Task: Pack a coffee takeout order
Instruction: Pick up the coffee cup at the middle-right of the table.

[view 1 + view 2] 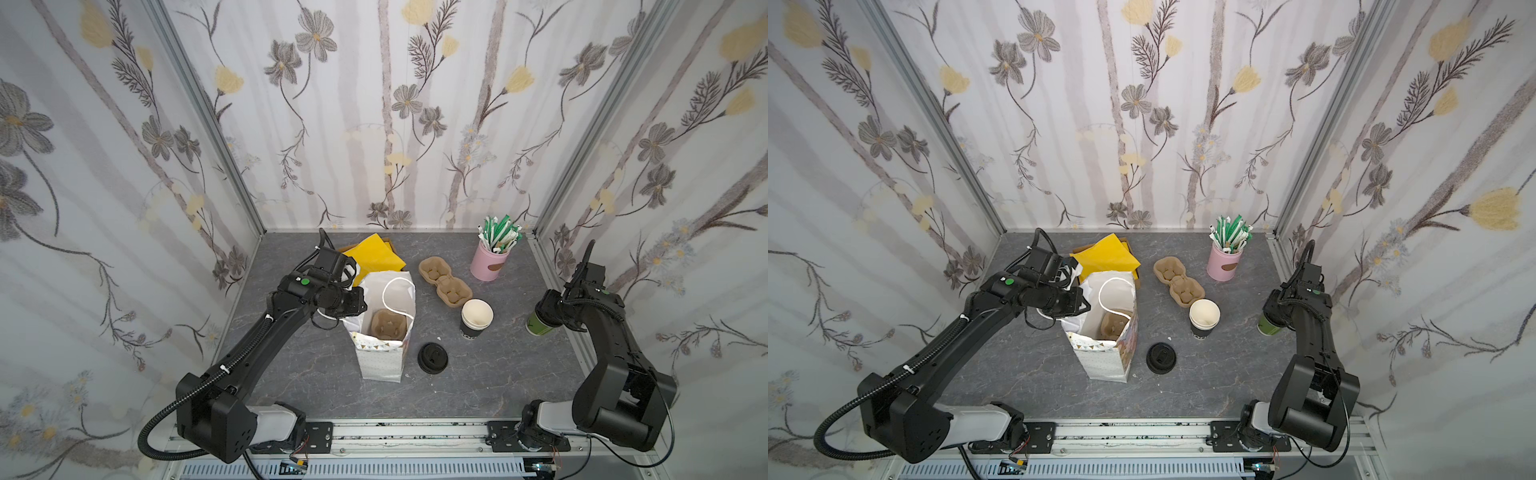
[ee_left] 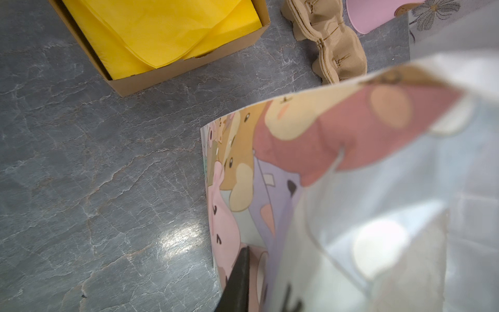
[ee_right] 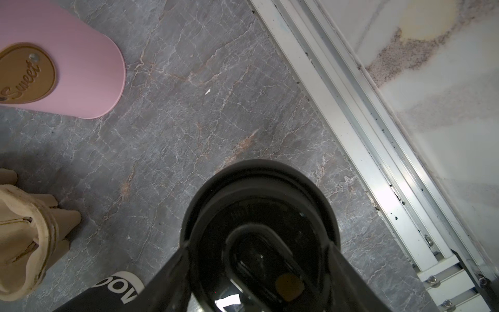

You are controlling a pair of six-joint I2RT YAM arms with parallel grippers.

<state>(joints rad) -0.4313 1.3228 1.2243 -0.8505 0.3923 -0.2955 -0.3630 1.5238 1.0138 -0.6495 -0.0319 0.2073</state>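
Left of frame, both top views: my left end effector sits at the left rim of the white paper bag, which stands open at centre. It is closed on that wall. Only the left wrist view shows the pinch. One black finger lies on the bag's outer face, which is printed with cartoon animals. Its partner is hidden behind the paper.

Just behind the bag: yellow napkins. The top views give a yellow sheet. The left wrist view shows them stacked in a cardboard box, upper left of that frame.

Inside the bag, top views only: a brown cup carrier on the bottom.

Right of the bag, on the grey worktop:
- a loose black lid, lower centre
- stacked cups with cream insides
- another brown carrier lying flat behind the cups
- a pink holder of green-and-white straws at the worktop's upper right

The right wrist view alone reads "Sweet" on the holder's label.

Right edge: green cup near the side rail, mostly under my right arm. The top views show only its green wall. Whether it rests on the worktop or is just off it, I cannot tell. The right wrist view shows its fitted lid and my right end effector closed round the cup, a finger against each side.
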